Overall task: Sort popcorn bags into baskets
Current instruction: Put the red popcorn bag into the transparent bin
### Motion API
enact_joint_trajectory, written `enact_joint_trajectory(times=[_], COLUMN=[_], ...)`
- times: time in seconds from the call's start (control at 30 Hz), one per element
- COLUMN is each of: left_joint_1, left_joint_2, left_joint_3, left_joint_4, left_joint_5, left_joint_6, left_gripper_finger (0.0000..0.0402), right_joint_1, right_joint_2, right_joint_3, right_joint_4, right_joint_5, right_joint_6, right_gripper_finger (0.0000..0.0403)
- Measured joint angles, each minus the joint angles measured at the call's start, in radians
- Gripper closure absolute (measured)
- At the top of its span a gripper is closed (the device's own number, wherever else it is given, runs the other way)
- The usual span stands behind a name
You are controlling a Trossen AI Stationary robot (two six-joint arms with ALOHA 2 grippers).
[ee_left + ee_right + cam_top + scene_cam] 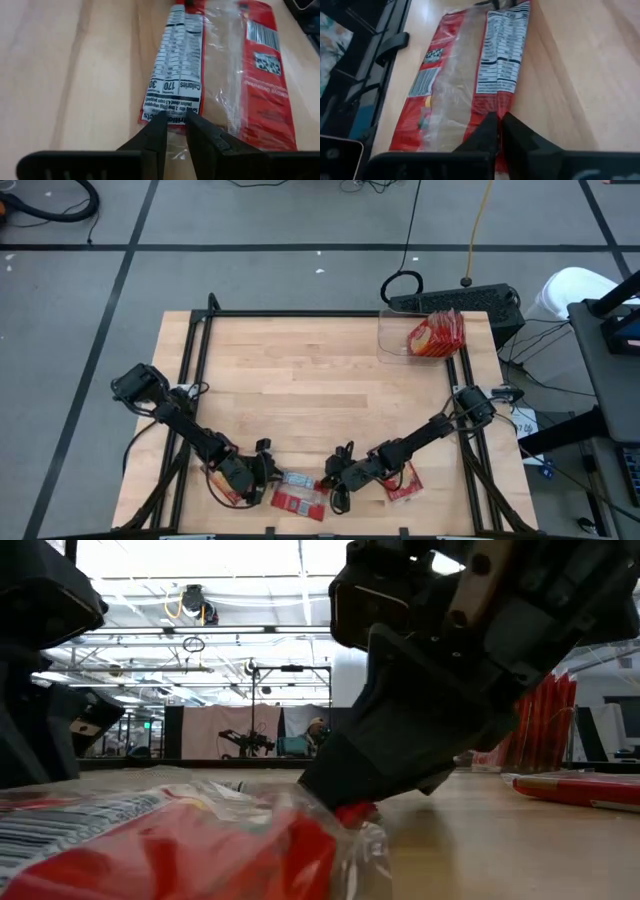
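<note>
Two grippers: I saw both at the table's 6 o'clock edge.
Left gripper (173,121): pinched on the popcorn bag (200,70).
Right gripper (498,120): closed on its opposite end.

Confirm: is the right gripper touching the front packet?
Touching. The right wrist view shows the right gripper closed on the end edge of the packet; the low view agrees.

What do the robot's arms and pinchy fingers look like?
Two thin black arms made of jointed pieces, with dark cables looping along them. The left arm shows on the overhead picture's left, the right arm on its right. The left gripper and right gripper each have two smooth black fingers that narrow to wedge tips. No markings show.
</note>
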Motion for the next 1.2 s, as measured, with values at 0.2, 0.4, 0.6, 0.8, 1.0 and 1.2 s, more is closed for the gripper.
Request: enact_joint_trajectory(times=[0.2,0.4,0.6,0.8,1.0,1.2], left_joint_1=[0.033,0.051,0.044,0.057,0.081,0.119], left_joint_2=[-0.148,-0.317,-0.414,-0.417,-0.364,-0.316], left_joint_3=[-0.001,0.0,0.0,0.0,0.001,0.001], left_joint_4=[-0.061,-0.136,-0.08,-0.039,-0.091,-0.129], left_joint_5=[-0.029,-0.138,-0.298,-0.404,-0.403,-0.368], left_joint_6=[0.084,0.12,0.242,0.261,0.18,0.105], left_gripper_finger=[0.0325,0.0324,0.0267,0.0165,0.0096,0.0083], right_joint_1=[-0.015,-0.034,-0.033,-0.033,-0.033,-0.048], right_joint_2=[-0.065,-0.168,-0.263,-0.321,-0.319,-0.32], right_joint_3=[-0.005,-0.003,-0.003,-0.002,-0.006,-0.042], right_joint_4=[-0.049,-0.12,-0.167,-0.172,-0.188,-0.225], right_joint_5=[0.057,0.201,0.372,0.443,0.407,0.359], right_joint_6=[-0.079,-0.213,-0.397,-0.614,-0.642,-0.441], right_gripper_finger=[0.0401,0.0402,0.0403,0.0402,0.0402,0.0403])
